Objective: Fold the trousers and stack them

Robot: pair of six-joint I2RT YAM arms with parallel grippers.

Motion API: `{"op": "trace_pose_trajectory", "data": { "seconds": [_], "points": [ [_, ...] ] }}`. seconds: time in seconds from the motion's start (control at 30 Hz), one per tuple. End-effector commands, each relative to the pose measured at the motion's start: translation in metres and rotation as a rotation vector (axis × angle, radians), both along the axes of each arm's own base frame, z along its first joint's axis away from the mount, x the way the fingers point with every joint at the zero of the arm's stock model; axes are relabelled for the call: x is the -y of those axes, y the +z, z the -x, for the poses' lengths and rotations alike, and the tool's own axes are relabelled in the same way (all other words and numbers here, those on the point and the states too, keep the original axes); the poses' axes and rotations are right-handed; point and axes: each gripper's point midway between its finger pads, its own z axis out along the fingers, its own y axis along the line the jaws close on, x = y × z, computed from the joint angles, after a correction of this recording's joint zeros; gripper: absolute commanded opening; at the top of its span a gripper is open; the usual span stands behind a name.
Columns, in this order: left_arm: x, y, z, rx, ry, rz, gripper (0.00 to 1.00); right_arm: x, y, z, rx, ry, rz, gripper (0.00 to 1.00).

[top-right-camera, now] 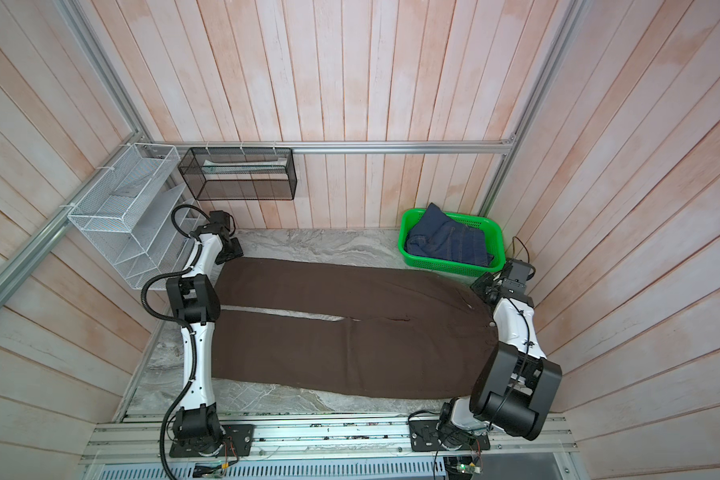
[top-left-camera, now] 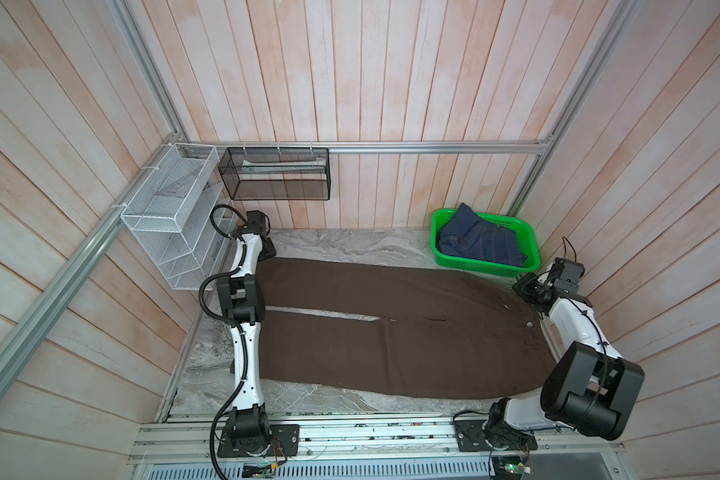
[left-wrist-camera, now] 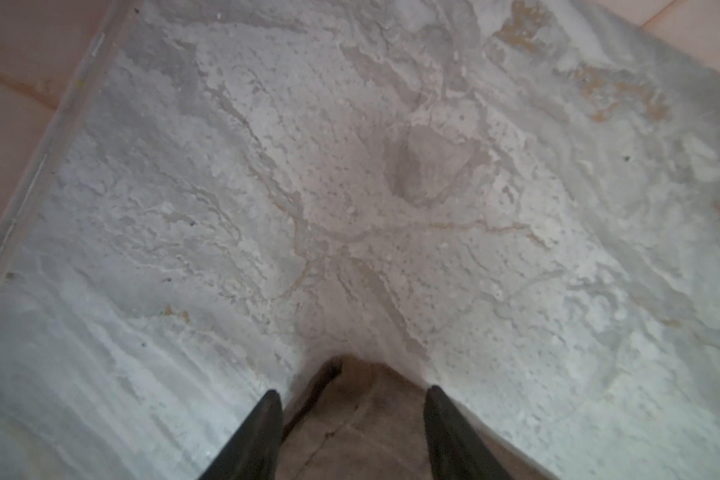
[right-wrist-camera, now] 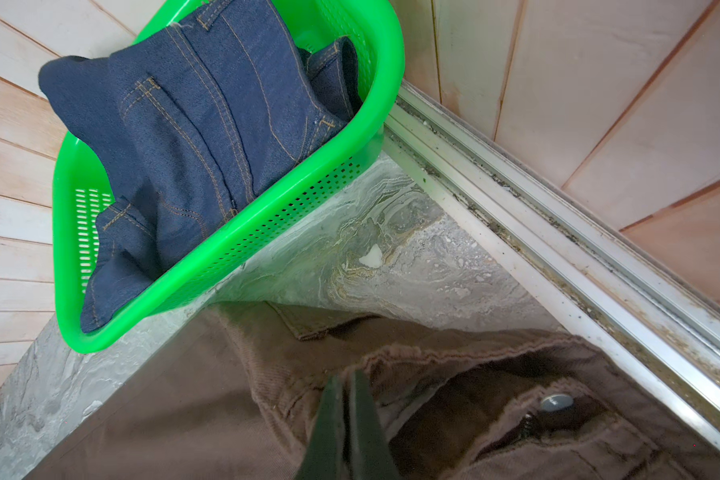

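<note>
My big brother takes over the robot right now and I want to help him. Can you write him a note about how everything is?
Left pincer: open, its fingers on either side of a leg-hem corner of the trousers.
Right pincer: shut, seemingly pinching the waistband.
The trousers lie spread flat and unfolded along the table.
Jeans sit in the green basket at the back right corner.
Done: trousers laid out straight.
Left: every fold, then the stacking.
</note>
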Motion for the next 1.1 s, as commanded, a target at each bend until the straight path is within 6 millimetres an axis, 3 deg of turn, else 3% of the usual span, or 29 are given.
{"op": "trace_pose_trajectory", "data": {
  "seconds": [0.0,0.23,0.37,0.53,0.67,0.87,1.07],
  "points": [
    [-0.007,-0.031,0.011,-0.067,0.013,0.035,0.52,-0.006,0.003,0.003,-0.006,0.022,0.003,0.00],
    [-0.011,-0.043,0.019,-0.104,0.022,0.026,0.32,-0.007,0.001,0.004,-0.010,0.027,0.000,0.00],
    [-0.013,-0.032,0.015,-0.079,0.028,0.025,0.16,-0.006,0.002,0.005,-0.009,0.023,0.003,0.00],
    [-0.013,0.015,0.004,0.027,0.021,0.016,0.03,-0.006,0.008,0.005,0.004,0.020,0.007,0.00],
    [-0.005,0.077,0.004,0.151,-0.013,-0.004,0.00,-0.003,0.019,0.007,0.038,-0.011,0.002,0.00],
    [-0.012,0.153,0.044,0.313,0.016,-0.044,0.00,0.022,0.044,0.023,0.147,-0.101,-0.022,0.00],
    [-0.014,0.181,0.091,0.370,0.047,-0.031,0.00,0.036,0.064,0.046,0.236,-0.148,-0.022,0.00]
  ]
}}
